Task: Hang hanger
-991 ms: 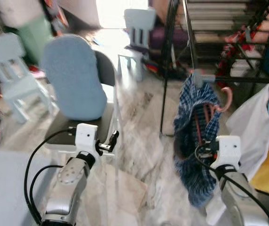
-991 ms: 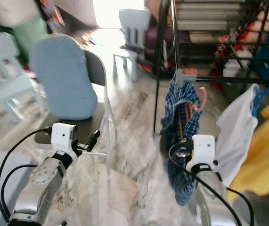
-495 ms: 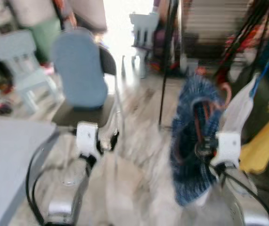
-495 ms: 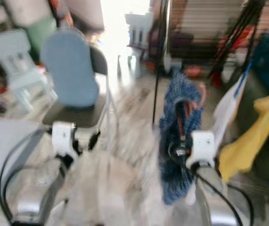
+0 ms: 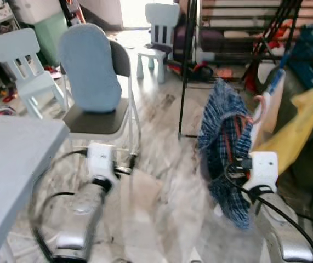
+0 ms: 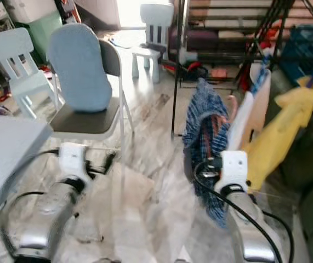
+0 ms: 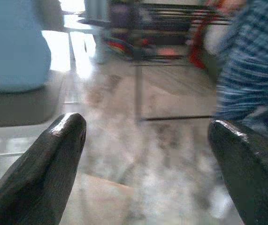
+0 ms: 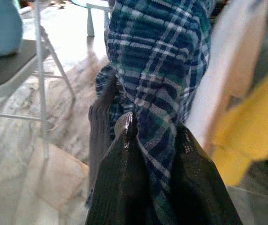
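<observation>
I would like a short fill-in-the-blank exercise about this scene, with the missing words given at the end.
1. The right end effector is shut on the blue ____ shirt.
2. The left end effector is ____ and holds nothing.
3. A light blue cushion leans on the back of the folding ____.
4. Beside the shirt hangs a ____ garment.

Missing words: plaid; open; chair; yellow

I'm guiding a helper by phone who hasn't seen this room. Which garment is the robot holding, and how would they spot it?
Start at the black clothes rack on the right side of the room. Just in front of it hangs the blue plaid shirt, draped over a reddish hanger and clamped in the right pincer. Its dark checked pattern sets it apart from the plain white garment and yellow garment beside it.
</observation>
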Controlling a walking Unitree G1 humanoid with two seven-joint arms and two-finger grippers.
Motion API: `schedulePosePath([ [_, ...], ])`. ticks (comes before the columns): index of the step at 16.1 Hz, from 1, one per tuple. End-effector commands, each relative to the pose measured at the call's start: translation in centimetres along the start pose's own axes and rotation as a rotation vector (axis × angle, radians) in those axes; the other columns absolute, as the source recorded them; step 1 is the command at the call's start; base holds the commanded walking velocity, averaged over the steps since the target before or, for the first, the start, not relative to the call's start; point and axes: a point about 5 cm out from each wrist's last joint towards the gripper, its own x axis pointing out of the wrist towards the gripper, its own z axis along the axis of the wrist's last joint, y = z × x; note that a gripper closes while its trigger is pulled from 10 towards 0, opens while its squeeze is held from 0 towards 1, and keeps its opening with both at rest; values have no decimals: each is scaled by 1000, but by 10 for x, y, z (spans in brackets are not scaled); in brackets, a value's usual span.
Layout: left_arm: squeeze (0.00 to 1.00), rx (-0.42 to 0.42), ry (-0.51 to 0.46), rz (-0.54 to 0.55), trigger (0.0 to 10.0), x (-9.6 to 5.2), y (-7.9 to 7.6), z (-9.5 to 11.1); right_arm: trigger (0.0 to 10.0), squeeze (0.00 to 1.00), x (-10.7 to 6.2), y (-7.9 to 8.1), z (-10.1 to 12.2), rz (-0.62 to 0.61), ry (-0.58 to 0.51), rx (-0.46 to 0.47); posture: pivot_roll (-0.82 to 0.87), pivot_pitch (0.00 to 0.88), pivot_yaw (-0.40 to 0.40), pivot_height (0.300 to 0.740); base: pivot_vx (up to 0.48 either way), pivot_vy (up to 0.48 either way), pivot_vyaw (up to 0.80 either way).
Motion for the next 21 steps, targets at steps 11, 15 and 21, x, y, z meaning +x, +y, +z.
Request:
schedulePosePath([
  [11,0,37,-11,35,10000,0,5,1,10000,0,1,15,5,39,-14,-6,-185,95,24,740,-244,-24,0],
  [15,0,60,-15,48,10000,1,5,1,10000,0,3,21,5,66,-21,-26,-183,94,26,740,0,-275,0],
  [21,0,51,-14,55,10000,3,6,0,10000,0,4,27,5,88,-24,-35,-178,82,35,740,0,-40,0],
])
